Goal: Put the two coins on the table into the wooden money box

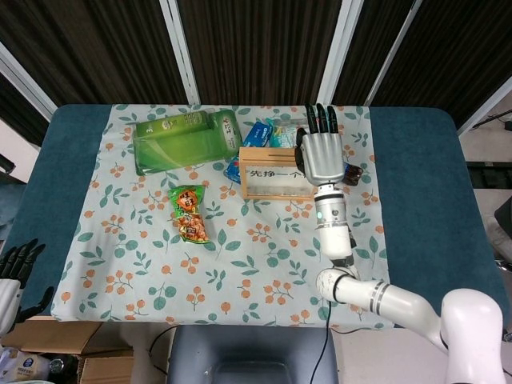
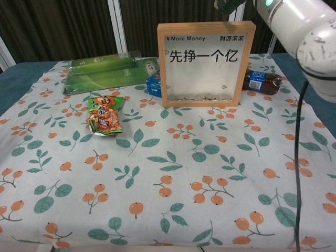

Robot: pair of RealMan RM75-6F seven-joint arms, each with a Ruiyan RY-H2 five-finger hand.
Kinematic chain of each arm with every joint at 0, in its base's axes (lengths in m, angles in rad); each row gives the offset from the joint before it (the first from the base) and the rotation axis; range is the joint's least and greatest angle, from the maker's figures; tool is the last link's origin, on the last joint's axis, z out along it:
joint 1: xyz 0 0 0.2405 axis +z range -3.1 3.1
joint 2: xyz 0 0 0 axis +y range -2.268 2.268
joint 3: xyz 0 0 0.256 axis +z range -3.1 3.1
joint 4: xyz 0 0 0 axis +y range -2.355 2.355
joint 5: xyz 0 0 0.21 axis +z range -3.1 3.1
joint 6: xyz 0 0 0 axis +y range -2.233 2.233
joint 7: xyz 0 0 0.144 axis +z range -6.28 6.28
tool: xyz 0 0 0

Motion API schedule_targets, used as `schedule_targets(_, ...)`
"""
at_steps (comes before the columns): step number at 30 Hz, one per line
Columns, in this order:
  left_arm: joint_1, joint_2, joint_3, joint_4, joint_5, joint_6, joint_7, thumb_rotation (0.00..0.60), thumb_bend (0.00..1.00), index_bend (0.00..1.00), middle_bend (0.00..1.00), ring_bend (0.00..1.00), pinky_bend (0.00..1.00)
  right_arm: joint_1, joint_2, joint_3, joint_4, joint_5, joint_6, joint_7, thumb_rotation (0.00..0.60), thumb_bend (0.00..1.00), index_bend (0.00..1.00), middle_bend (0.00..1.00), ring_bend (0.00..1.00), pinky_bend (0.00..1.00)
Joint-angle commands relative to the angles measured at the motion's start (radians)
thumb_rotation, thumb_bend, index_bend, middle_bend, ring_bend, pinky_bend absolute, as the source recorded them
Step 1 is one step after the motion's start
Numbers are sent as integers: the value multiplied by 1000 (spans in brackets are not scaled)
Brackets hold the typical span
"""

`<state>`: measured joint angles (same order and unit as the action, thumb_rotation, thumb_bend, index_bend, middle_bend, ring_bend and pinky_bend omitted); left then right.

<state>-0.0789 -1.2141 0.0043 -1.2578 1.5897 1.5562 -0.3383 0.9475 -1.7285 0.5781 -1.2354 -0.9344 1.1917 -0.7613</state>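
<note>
The wooden money box point(image 1: 272, 173) stands upright at the back middle of the flowered cloth; through its clear front point(image 2: 206, 63) I see several coins point(image 2: 197, 97) lying on its floor. No loose coin shows on the cloth in either view. My right hand point(image 1: 322, 152) hovers over the box's right end, back toward the camera, fingers stretched out and pointing away; nothing shows in it. In the chest view only its forearm point(image 2: 294, 21) and dark fingertips point(image 2: 228, 5) show above the box. My left hand point(image 1: 13, 270) hangs off the table's near left corner, fingers apart and empty.
A green packet point(image 1: 178, 138) lies at the back left, and an orange snack bag point(image 1: 189, 214) sits in front of it. Behind the box lie a blue packet point(image 1: 258, 134) and a clear bag point(image 1: 298, 132). A cola bottle point(image 2: 261, 81) lies at the box's right.
</note>
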Motion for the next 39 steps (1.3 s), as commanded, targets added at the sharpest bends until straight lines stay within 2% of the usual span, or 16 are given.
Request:
schedule_targets(1, 0, 0, -1, 1, -2, -1, -2, 600, 381, 0, 0, 0, 47, 25, -26, 2, 20, 34, -6, -8, 600, 622, 747, 177, 0, 0)
schedule_targets(21, 1, -5, -2, 16, -9, -9, -12, 600, 380, 0, 0, 0, 47, 66, -45, -38, 48, 118, 12, -21, 600, 622, 727, 178, 0, 0)
schedule_targets(23, 1, -5, -2, 15, -9, -10, -11, 600, 380, 0, 0, 0, 47, 65, -41, -40, 41, 131, 7, -23, 600, 623, 638, 177, 0, 0)
schedule_targets(27, 1, -4, -3, 13, -10, -10, -9, 600, 379, 0, 0, 0, 47, 56, -19, -48, 12, 154, -3, -30, 600, 622, 138, 160, 0, 0)
schedule_targets(28, 1, -4, -3, 13, -10, -10, -8, 600, 380, 0, 0, 0, 47, 53, -12, -50, 1, 158, -3, -32, 600, 622, 47, 141, 0, 0)
schedule_targets(31, 2, -2, -4, 10, -10, -6, -10, 600, 380, 0, 0, 0, 47, 28, 20, -61, -48, 131, 24, -4, 600, 622, 0, 105, 0, 0)
schedule_targets(34, 2, 0, -5, 9, -9, -5, -11, 600, 379, 0, 0, 0, 47, -31, 78, -97, -129, 35, 93, 67, 600, 622, 0, 103, 0, 0)
schedule_targets(36, -1, 2, -4, 7, -7, -7, -8, 600, 380, 0, 0, 0, 47, -102, 139, -144, -208, -63, 165, 129, 600, 622, 0, 101, 0, 0)
schedule_targets(39, -6, 8, -5, -8, 3, -3, 6, 600, 380, 0, 0, 0, 47, -238, 271, -255, -340, -207, 240, 244, 600, 622, 0, 87, 0, 0)
